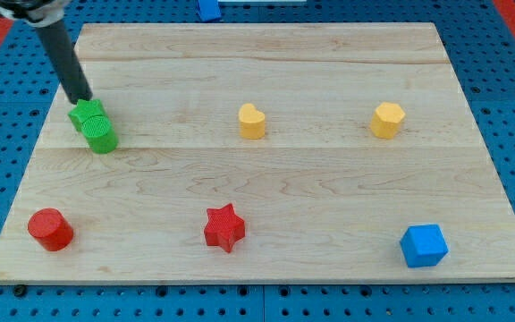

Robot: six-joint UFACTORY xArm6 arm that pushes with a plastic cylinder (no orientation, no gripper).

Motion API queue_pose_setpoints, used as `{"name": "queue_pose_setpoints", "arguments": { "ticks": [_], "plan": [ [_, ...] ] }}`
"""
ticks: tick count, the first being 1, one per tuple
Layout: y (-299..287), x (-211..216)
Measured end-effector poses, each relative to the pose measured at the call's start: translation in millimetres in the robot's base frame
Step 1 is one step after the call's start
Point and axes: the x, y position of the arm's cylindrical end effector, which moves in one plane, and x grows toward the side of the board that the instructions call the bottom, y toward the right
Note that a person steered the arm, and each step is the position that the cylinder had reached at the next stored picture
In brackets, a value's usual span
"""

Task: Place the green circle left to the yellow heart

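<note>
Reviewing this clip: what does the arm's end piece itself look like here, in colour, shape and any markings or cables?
A straight, slim, dark rod, near black with a slight sheen, round in section. It widens into a dark collar at the view's top edge. My tip is plain and blunt. No cables or markings show.

On the wooden desk (266, 179) we see a green star (86, 114) at the view's left, a yellow hexagon (387, 120) at the right, and along the bottom a red cylinder (51, 229), a red star (224, 227) and a blue cube (423, 245).
</note>
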Motion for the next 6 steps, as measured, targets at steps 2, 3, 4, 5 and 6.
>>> {"name": "queue_pose_setpoints", "arguments": {
  "ticks": [2,3,4,5,6],
  "plan": [
    [15.3,75.9],
    [73.5,85.5],
    [89.9,76.9],
    [107.5,72.9],
    [151.3,70.3]
  ]
}}
